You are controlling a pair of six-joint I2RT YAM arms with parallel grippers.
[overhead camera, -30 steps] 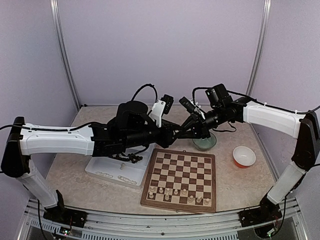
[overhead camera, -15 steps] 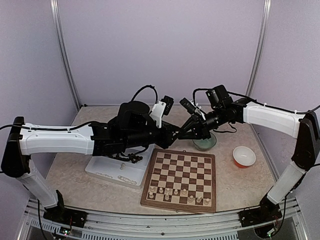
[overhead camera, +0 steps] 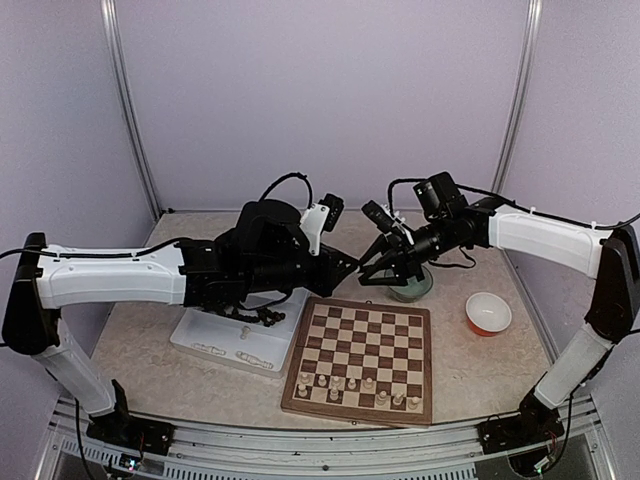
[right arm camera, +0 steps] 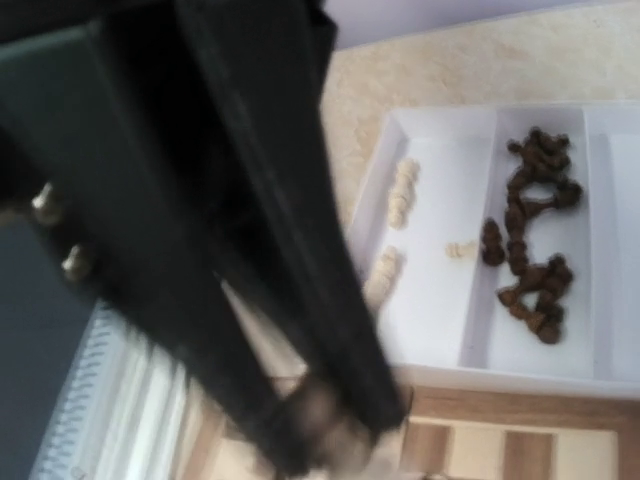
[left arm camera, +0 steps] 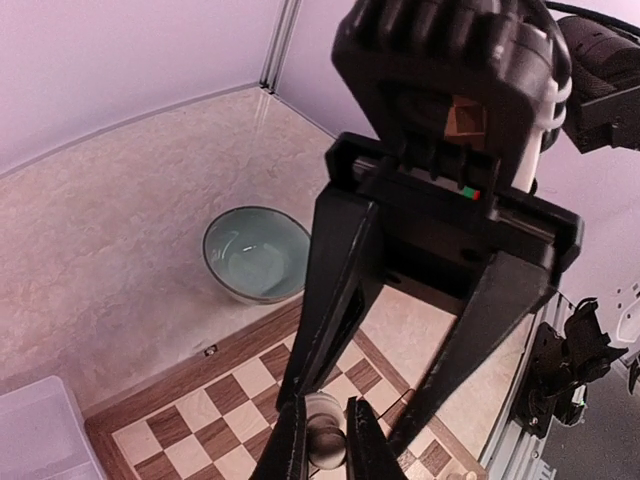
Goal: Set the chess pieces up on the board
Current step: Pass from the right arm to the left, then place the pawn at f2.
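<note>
The wooden board (overhead camera: 365, 345) lies at the centre front, with several cream pieces (overhead camera: 355, 385) on its two near rows. My left gripper (overhead camera: 348, 268) hovers over the board's far edge, shut on a cream piece (left arm camera: 325, 438). In the left wrist view its fingertips (left arm camera: 290, 455) pinch the piece above the board (left arm camera: 190, 420). My right gripper (overhead camera: 366, 275) meets it from the right. Its long black fingers (left arm camera: 320, 300) stand apart on either side of the piece and of my left fingertips. The right wrist view is blurred at the right gripper (right arm camera: 325, 430).
A white divided tray (overhead camera: 205, 340) left of the board holds dark pieces (right arm camera: 530, 250) and a few cream pieces (right arm camera: 400, 195). A green bowl (overhead camera: 412, 288) stands behind the board. An orange bowl (overhead camera: 488, 313) stands at the right.
My right gripper has barely moved, its fingers opening beside my left gripper's tip. The left arm has barely moved, but its gripper has just closed on the cream piece.
</note>
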